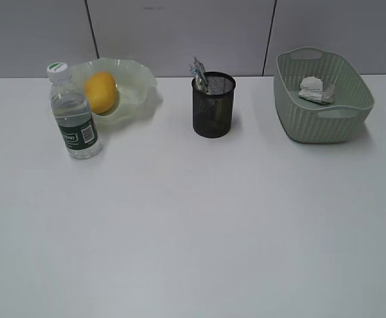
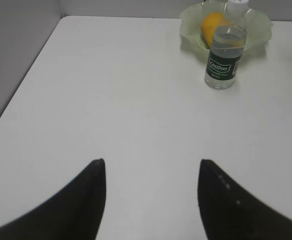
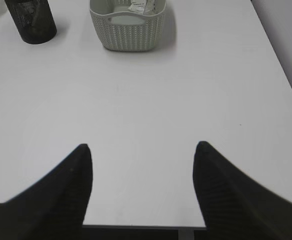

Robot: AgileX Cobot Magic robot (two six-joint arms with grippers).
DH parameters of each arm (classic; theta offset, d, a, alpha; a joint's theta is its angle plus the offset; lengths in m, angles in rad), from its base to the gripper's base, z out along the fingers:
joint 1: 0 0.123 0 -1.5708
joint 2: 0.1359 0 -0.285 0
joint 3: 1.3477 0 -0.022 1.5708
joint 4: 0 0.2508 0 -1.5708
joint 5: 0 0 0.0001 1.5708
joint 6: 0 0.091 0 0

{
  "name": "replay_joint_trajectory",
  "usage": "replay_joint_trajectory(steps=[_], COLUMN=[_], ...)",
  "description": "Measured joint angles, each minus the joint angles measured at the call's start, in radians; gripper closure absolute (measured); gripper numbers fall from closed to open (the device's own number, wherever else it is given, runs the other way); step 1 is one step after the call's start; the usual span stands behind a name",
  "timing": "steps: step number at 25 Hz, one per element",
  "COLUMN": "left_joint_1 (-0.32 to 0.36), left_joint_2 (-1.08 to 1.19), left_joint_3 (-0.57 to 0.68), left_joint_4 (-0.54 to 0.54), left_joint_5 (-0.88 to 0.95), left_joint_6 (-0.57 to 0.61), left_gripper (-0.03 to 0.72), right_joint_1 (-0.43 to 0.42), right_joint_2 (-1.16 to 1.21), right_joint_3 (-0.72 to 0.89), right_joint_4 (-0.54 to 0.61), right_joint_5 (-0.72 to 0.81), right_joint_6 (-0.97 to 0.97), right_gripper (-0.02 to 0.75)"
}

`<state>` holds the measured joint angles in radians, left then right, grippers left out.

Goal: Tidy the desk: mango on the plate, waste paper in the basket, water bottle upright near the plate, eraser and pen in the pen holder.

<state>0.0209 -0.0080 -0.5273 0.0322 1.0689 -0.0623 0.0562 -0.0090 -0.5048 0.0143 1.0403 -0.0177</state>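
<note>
Exterior view: water bottle (image 1: 75, 112) upright, cap up, beside plate (image 1: 136, 83); mango (image 1: 100, 92) stands on end; both grippers' fingers (image 2: 93, 200) released, empty.

Mango (image 1: 100, 92) in plate (image 1: 136, 79), water bottle (image 1: 74, 113) before it, pen holder (image 1: 213, 105) right.

Black tapered claw fingers (image 2: 90, 200)

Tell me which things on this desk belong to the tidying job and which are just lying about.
Part of the job:
mango on the plate
water bottle, upright beside the plate
pen holder, with something sticking out of it
waste paper in the basket

Just lying about:
nothing visible on the desk
</note>
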Motion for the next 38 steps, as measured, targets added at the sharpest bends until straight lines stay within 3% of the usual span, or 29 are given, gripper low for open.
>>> replay_joint_trajectory(steps=[38], left_joint_1=[-0.032], left_joint_2=[0.000], left_joint_3=[0.000], left_joint_4=[-0.004], left_joint_5=[0.000], left_joint_6=[0.000], left_gripper=[0.265], right_joint_1=[0.000], right_joint_2=[0.000], right_joint_3=[0.000], right_joint_4=[0.000], right_joint_5=[0.000], right_joint_6=[0.000], right_gripper=[0.236])
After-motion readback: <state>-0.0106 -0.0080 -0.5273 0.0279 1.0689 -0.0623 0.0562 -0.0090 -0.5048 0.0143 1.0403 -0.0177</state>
